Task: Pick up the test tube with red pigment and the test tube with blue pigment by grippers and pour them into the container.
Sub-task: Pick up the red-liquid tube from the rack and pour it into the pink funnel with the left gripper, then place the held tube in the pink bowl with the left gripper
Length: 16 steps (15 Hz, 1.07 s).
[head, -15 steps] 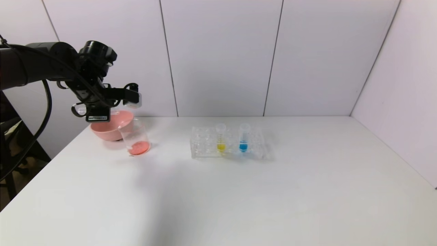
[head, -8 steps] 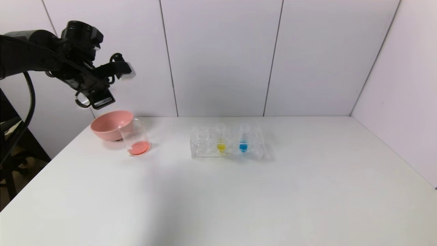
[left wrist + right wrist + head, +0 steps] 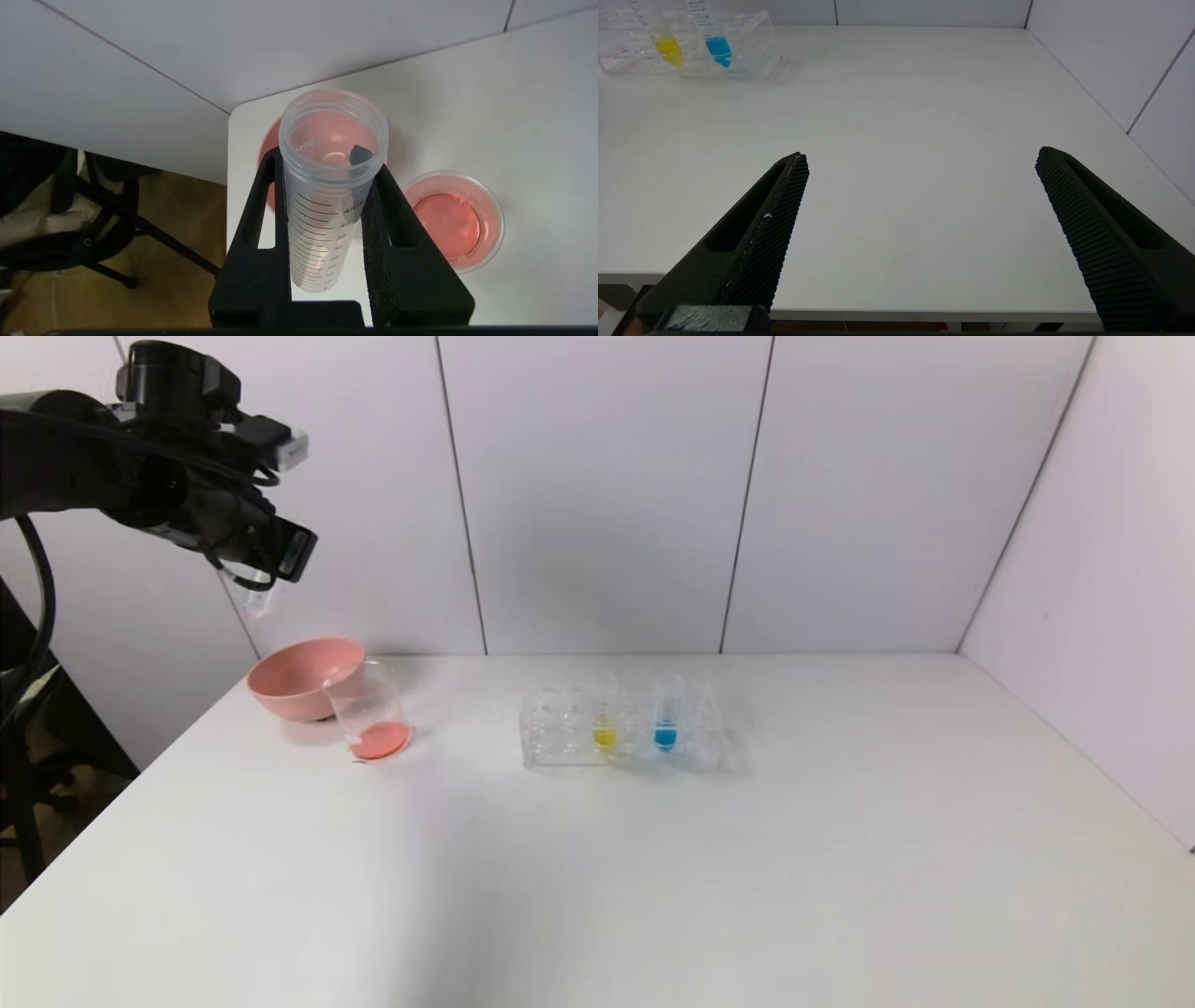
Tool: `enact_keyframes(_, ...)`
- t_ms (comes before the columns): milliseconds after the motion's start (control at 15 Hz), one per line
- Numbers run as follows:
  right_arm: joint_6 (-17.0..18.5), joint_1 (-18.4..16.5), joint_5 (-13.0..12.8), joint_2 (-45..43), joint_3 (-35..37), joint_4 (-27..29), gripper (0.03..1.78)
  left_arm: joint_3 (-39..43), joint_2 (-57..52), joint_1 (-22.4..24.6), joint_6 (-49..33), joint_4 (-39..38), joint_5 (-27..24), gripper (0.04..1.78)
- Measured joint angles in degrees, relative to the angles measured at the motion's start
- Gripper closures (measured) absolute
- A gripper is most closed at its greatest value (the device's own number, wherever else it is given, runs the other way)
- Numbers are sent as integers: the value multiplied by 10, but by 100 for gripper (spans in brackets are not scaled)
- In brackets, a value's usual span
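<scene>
We see right gripper only from wrist, fingers wide apart, empty. Left gripper clamps drained red tube high above pink bowl. Beaker beside bowl holds red liquid. Blue tube upright in rack, well apart from bowl.

Lab bench: clear tube rack with coloured liquids, glass beaker, white partition walls

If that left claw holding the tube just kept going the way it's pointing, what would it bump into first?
Probably the back wall: the left gripper, shut on the emptied tube, slants toward it, with the beaker off to one side. Depth is hard to judge.
</scene>
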Motion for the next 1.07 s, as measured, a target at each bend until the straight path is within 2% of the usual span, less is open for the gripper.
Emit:
enact_keyframes(333,0,0,0,0,0,0,4,19,-9,24,-99,-84,1,137)
enact_keyframes(467,0,0,0,0,0,0,4,26,-9,26,-104,-124,2,137)
enact_keyframes(867,0,0,0,0,0,0,4,46,-2,28,-121,-130,4,137)
enact_keyframes(1067,0,0,0,0,0,0,4,77,8,34,-139,-172,3,137)
